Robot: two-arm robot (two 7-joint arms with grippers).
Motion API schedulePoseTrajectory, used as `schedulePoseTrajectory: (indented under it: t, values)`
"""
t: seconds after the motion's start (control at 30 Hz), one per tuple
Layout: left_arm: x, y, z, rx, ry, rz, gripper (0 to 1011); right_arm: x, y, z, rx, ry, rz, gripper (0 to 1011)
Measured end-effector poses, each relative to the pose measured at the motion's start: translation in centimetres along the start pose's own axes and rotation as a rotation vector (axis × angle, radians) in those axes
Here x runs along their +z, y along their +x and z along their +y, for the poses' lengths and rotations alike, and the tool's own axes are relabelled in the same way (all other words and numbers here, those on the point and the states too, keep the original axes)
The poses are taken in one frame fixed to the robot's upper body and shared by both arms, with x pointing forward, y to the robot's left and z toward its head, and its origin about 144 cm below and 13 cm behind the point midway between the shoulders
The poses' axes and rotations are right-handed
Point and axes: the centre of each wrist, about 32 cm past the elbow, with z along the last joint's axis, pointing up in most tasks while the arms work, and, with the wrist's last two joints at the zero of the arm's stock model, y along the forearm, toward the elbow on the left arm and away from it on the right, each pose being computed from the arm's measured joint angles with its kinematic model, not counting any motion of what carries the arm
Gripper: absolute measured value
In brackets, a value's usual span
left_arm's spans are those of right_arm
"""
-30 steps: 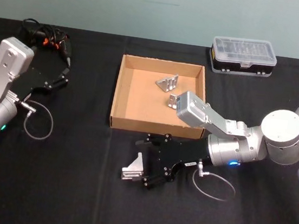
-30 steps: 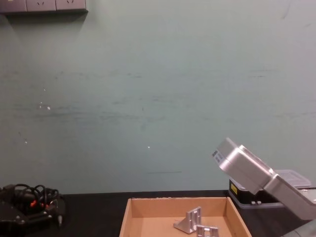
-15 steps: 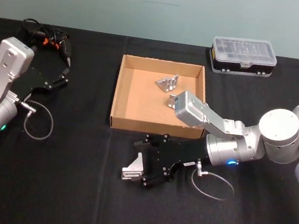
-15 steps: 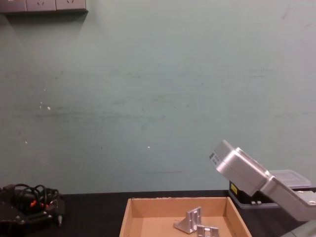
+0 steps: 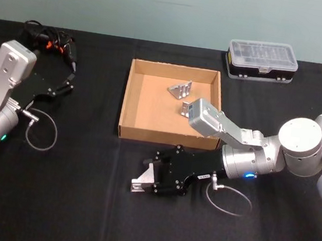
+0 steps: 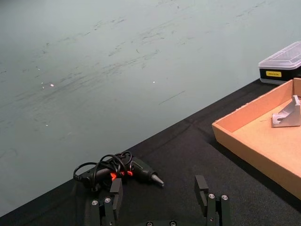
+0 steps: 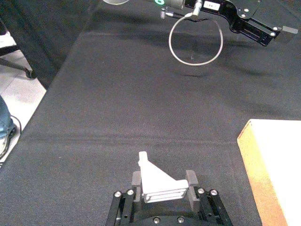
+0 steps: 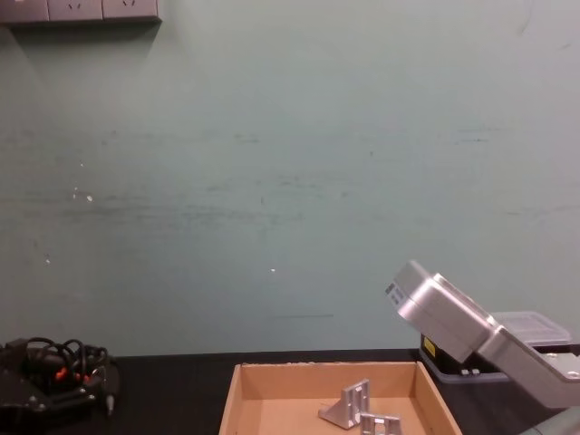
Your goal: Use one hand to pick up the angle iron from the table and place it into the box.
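right claw (image 5: pixel 145 177): clamped on angle iron (image 7: pixel 157 181), low over table (image 5: pixel 80 204)
box (image 5: pixel 129 102): just beyond claw, two brackets (image 8: pixel 349 404) inside
left claw (image 6: pixel 160 207): fingers apart, parked

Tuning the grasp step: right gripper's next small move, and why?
Probably lift straight up. The right gripper has its fingers against both sides of the silver triangular angle iron, which sits on the black table, in front of the tan cardboard box and outside it.
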Motion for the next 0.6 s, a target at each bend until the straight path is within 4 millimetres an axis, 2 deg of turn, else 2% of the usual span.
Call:
schedulePoseTrajectory:
  t: [0.03, 0.1, 0.33, 0.6]
  values:
    - [0.0, 0.0, 0.0, 0.0, 0.0, 0.0, 1000, 0.0, 0.0, 0.0, 0.0, 0.0, 0.001, 578]
    - [0.0, 0.0, 0.0, 0.0, 0.0, 0.0, 1000, 0.0, 0.0, 0.0, -0.001, 0.001, 0.001, 547]
    - [0.0, 0.0, 0.0, 0.0, 0.0, 0.0, 1000, 0.0, -0.1, -0.2, -0.011, 0.011, 0.003, 547]
    - [0.0, 0.0, 0.0, 0.0, 0.0, 0.0, 1000, 1.6, 0.1, -1.8, -0.07, 0.074, -0.011, 547]
